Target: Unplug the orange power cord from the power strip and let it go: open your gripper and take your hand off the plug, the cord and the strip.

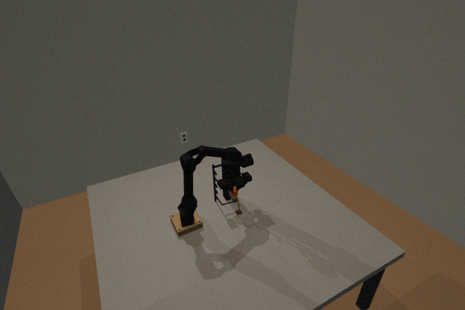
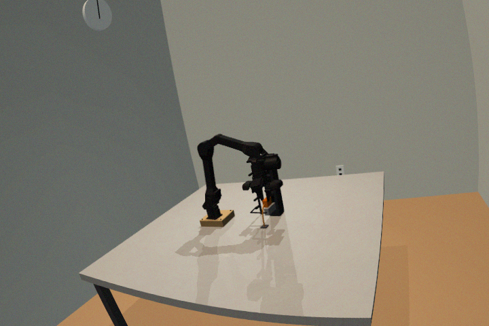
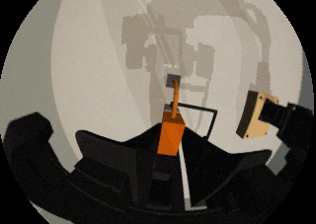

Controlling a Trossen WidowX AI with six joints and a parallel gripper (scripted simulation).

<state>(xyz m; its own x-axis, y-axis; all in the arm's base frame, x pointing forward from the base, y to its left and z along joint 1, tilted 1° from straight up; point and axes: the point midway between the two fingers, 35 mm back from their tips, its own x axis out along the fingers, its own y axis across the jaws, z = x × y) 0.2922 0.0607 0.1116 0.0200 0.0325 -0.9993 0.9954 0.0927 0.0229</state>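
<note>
Gripper (image 3: 168, 175) nearly closed, clamped on orange plug (image 3: 172, 135), mid-bench, held up above the table. Cord (image 2: 261, 219) trails toward front edge. Risk: grip slipped.

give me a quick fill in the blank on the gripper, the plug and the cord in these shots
1. The gripper is shut on the ______ plug.
2. From the plug, the cord runs to a small dark end piece lying on the ______.
3. The arm's base sits on a ______-coloured block.
4. On the wall behind the table there is a white ______.

Missing words: orange; table; wood; outlet
</note>
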